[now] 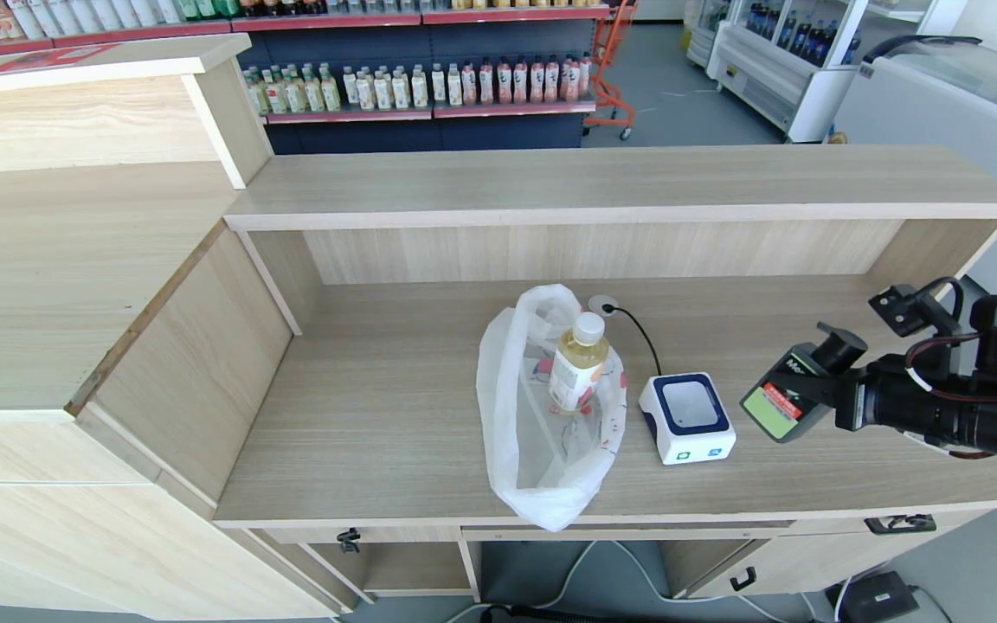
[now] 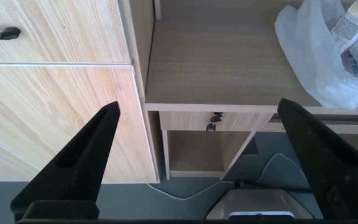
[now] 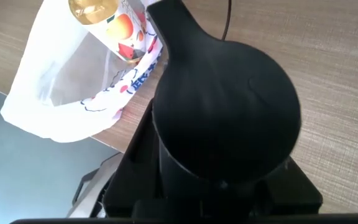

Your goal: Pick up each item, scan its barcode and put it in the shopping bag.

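R pincer (image 1: 823,389) pinches black bottle (image 1: 786,396) w/ green label just right of scanner (image 1: 687,417) on counter (image 1: 395,407); L pincer (image 2: 197,109) spread; juice bottle (image 1: 579,363) in shopping bag (image 1: 507,433).

I've got the light wood counter (image 1: 377,407) w/ a raised back ledge (image 1: 620,177). On it: a white shopping bag (image 1: 498,407) reaching the front edge (a bottle (image 1: 578,363) stands inside), a scanner (image 1: 687,417) just beside it, and the scanner's black cable (image 1: 644,337) running to a grommet (image 1: 603,304) at the rear.
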Robot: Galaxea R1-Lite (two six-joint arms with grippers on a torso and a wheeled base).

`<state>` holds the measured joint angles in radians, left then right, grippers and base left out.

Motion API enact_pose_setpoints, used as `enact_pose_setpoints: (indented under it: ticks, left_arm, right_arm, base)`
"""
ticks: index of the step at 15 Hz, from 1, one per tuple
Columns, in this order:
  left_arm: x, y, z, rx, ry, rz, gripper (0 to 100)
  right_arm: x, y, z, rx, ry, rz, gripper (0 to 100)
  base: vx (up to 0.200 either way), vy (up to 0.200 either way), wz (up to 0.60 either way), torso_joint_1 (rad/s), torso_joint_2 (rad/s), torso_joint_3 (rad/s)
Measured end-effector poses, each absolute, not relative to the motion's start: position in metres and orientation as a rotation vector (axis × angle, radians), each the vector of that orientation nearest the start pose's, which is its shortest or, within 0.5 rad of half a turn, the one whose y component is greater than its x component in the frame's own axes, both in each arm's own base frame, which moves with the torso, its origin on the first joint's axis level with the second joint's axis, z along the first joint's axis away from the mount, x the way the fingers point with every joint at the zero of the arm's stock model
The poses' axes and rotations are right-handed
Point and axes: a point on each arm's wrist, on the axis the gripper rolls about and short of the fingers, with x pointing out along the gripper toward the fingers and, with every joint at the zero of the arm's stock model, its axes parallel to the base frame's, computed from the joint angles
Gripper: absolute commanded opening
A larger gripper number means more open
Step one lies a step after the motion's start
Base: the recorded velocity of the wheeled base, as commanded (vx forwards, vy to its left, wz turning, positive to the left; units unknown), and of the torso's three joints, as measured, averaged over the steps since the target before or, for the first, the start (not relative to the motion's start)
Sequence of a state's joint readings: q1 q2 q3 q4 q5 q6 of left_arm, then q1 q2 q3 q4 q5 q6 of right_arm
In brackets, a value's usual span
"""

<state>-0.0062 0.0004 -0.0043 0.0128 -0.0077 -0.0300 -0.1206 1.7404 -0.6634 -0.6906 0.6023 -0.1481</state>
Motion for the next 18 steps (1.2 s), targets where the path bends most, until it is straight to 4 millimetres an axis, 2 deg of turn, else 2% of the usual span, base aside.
enact_pose_setpoints:
  ticks: [8, 12, 18]
  left_arm:
    - [-0.023, 0.000, 0.075, -0.030, 0.009, -0.014, 100]
    - [-0.023, 0.000, 0.075, -0.030, 0.009, -0.014, 100]
    - [-0.023, 0.000, 0.075, -0.030, 0.009, -0.014, 100]
  right_arm:
    - [0.312, -0.024, 0.129, 0.018, 0.343, 0.545, 0]
    - [0.323, -0.025, 0.132, 0.029, 0.326, 0.556, 0]
    - [0.326, -0.025, 0.129, 0.035, 0.333, 0.578, 0]
  base:
    - [0.000, 0.000, 0.00, 0.000, 0.00, 0.000]
    - [0.000, 0.000, 0.00, 0.000, 0.00, 0.000]
    - [0.000, 0.000, 0.00, 0.000, 0.00, 0.000]
